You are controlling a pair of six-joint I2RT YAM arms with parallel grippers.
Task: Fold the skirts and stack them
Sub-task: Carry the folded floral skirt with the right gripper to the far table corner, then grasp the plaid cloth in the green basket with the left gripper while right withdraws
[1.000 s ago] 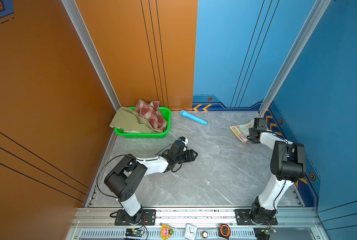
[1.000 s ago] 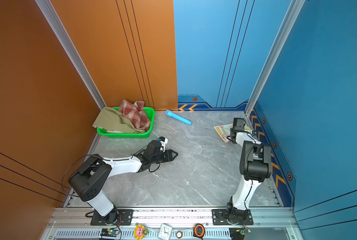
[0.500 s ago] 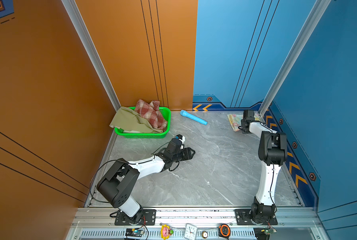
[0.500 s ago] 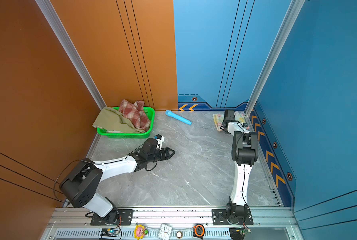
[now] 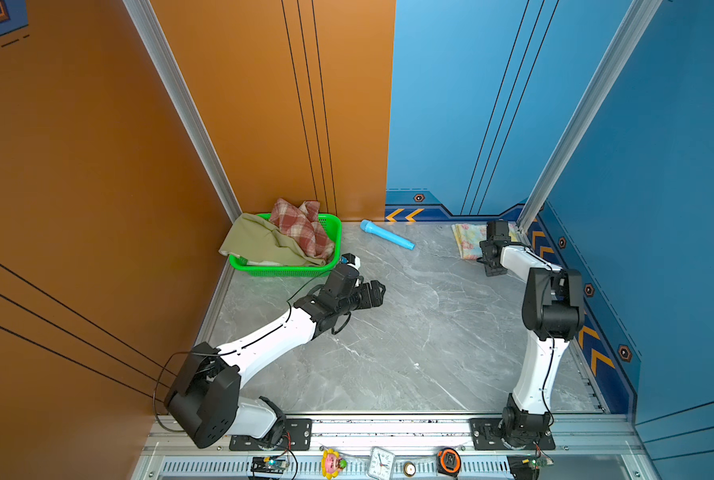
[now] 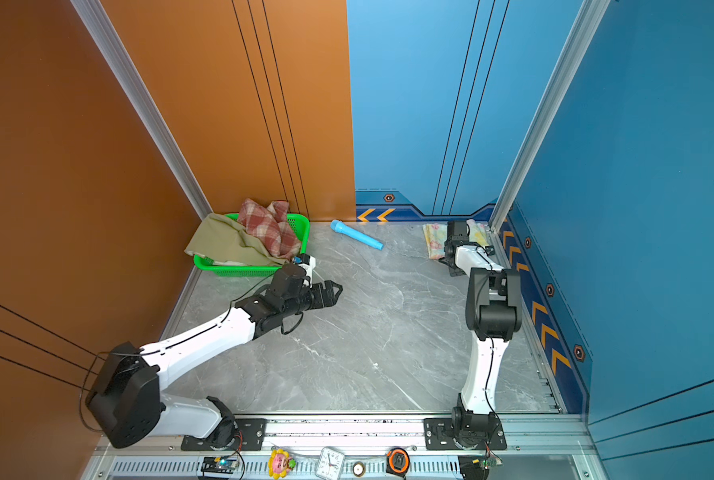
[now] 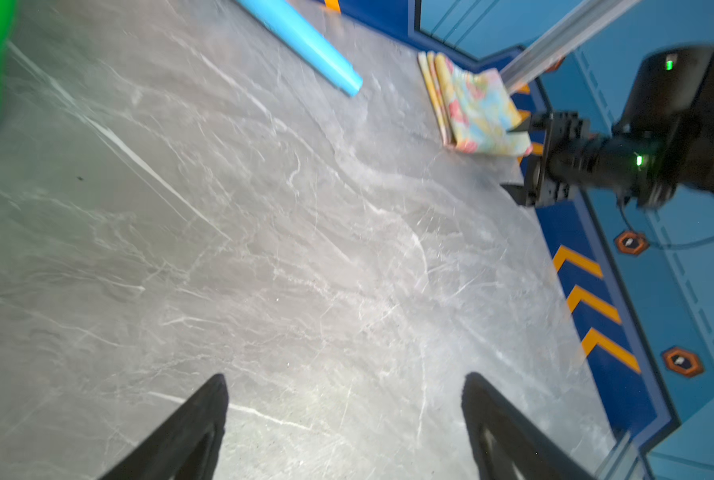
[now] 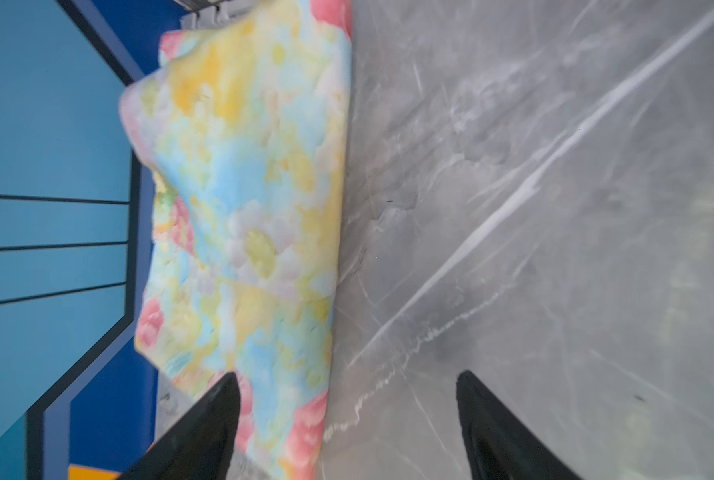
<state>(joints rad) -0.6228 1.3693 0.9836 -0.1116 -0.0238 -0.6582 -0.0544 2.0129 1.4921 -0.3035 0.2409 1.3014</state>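
Far left, in the back corner by the orange wall, in both top views: green mesh basket [image 5: 284, 272] on the grey marbled table [image 5: 409, 340]. Inside it, olive-green skirt [image 5: 259, 245] crumpled and spilling over the left rim, with red-and-cream plaid skirt [image 5: 301, 226] bunched on top toward the back; neither folded. Just in front of the basket's right corner, left gripper [image 5: 378, 294] over bare table, pointing right toward the middle, apart from both basket skirts. From the left wrist view, same left gripper [image 7: 347, 415] with jaws spread wide, only marble showing between them. Further right, near the back wall, light-blue tube [image 5: 386, 236] lying flat and aslant, touching neither basket nor cloth. Right again, in the back right corner beside the aluminium post [image 5: 551, 166]: pastel floral skirt [image 5: 467, 241] folded into a small flat rectangle on the table, well apart from the basket. At that skirt's near edge, right gripper [image 5: 487, 261], jaws parted wide. In the right wrist view, one fingertip [image 8: 209, 424] over the skirt's corner, second fingertip [image 8: 492, 428] over bare marble, cloth lying loose and unclamped. No stack yet: one skirt folded alone by the right wall, two heaped in the basket.
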